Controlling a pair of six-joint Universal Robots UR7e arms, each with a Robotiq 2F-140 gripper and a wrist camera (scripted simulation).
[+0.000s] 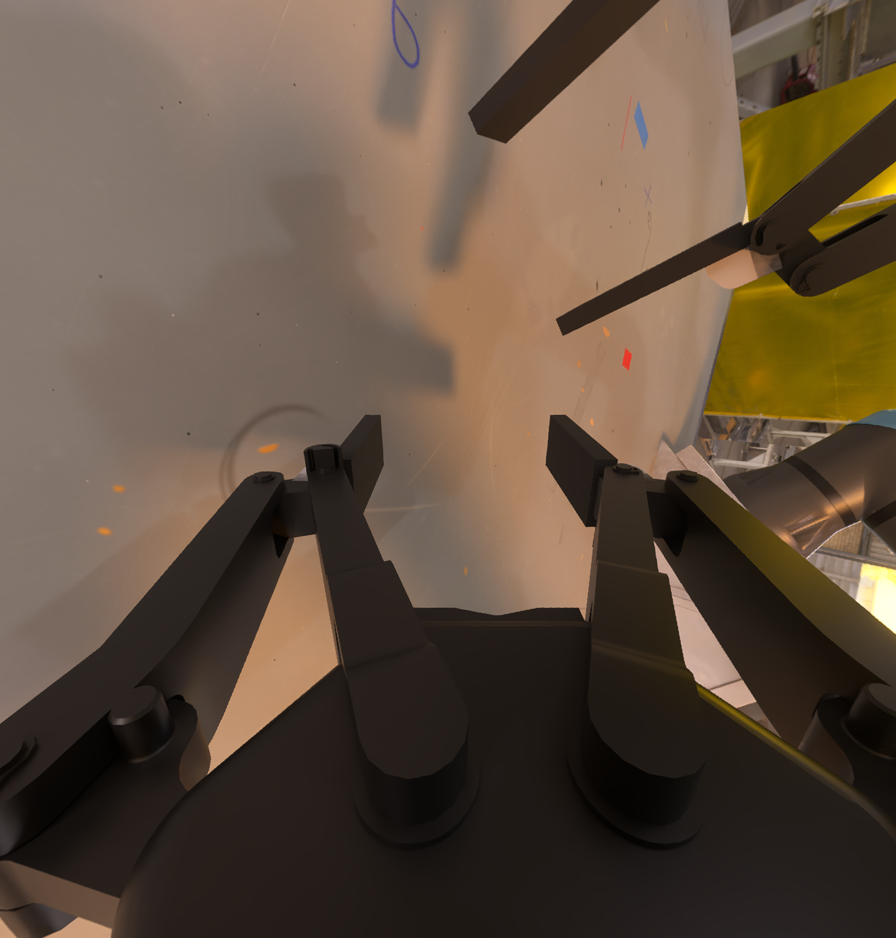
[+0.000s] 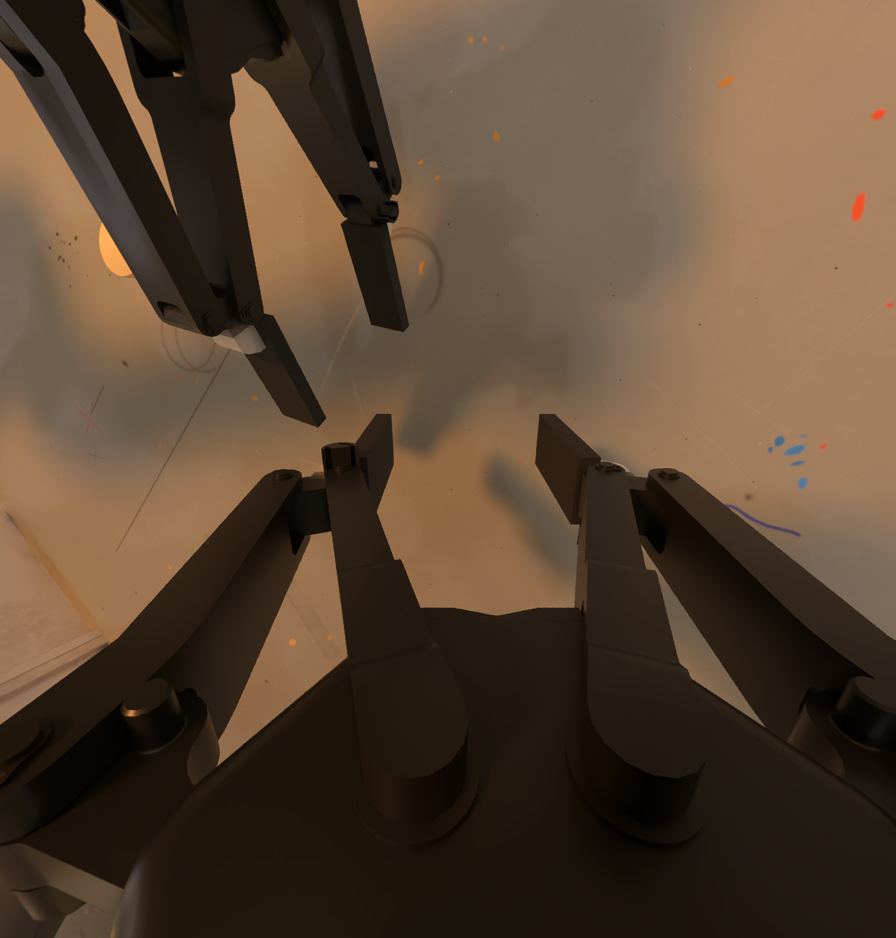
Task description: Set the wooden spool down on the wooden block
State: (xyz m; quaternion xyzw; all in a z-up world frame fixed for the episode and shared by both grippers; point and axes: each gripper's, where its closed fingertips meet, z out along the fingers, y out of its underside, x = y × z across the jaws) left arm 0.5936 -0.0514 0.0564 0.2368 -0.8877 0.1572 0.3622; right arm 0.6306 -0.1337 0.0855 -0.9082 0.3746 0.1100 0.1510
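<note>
I see no wooden spool and no wooden block in either view. My left gripper [image 1: 464,431] is open and empty above the tan table top [image 1: 232,254]. My right gripper [image 2: 463,431] is open and empty too. The two grippers face each other closely over the table. The right gripper shows in the left wrist view [image 1: 524,223] at the upper right. The left gripper shows in the right wrist view [image 2: 347,368] at the upper left. A bright orange rounded patch [image 2: 112,251] sits behind the left gripper's finger; I cannot tell what it is.
The table top carries paint flecks, a red mark [image 1: 627,359], a blue mark [image 1: 641,124] and a faint ring [image 1: 268,446]. Its edge runs down the right [image 1: 735,152], with a yellow sheet [image 1: 816,345] beyond. An arm link [image 1: 841,497] lies at right.
</note>
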